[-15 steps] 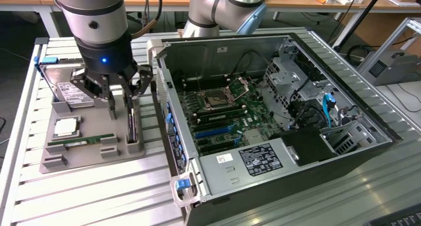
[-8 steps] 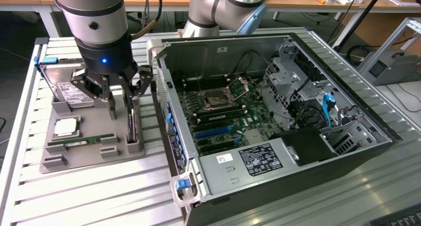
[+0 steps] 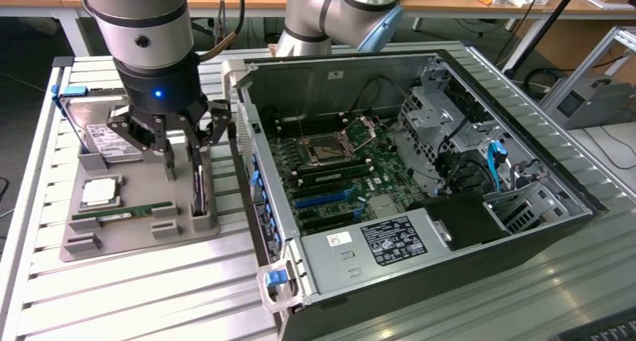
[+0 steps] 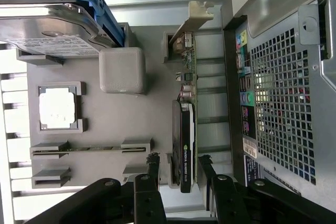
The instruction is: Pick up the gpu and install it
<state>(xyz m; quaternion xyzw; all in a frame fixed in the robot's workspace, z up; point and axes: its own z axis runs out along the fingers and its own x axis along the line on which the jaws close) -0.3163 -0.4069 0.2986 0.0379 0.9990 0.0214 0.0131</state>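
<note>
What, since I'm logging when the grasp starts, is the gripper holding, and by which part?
Nothing is held. The gripper has its jaws open, one on each side of the gpu, which stands on edge in the gray tray.

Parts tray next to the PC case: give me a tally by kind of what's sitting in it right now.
gpu: 1
hard drive: 1
CPU: 1
RAM stick: 1
Total on the tray: 4
</note>
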